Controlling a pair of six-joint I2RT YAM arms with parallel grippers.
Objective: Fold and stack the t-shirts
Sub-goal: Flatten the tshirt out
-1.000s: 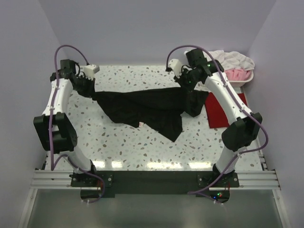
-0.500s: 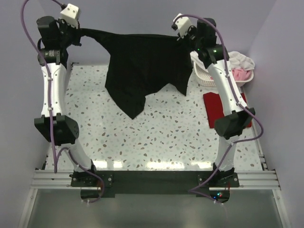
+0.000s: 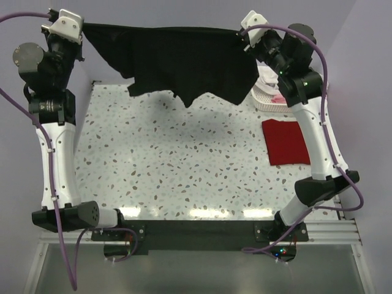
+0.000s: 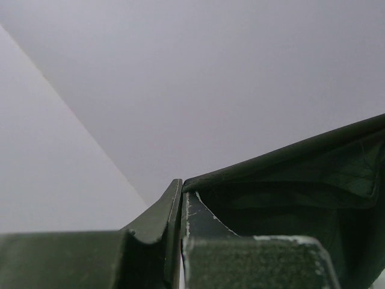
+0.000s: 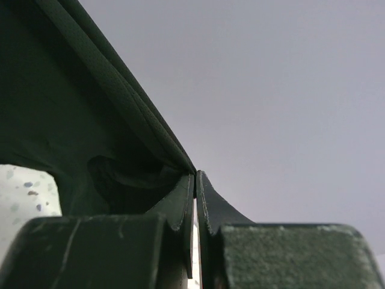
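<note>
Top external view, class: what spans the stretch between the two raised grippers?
A plain black cloth t-shirt hangs stretched between the left gripper and right gripper, seen in the top external view.

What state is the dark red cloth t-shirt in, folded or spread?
Folded: the dark red cloth t-shirt lies as a compact rectangle on the speckled table, no sleeves showing.

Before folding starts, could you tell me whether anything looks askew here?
The black shirt, stretched in the air between the left gripper and right gripper, hangs unevenly: its lower edge is jagged, with a point dipping mid-span.
</note>
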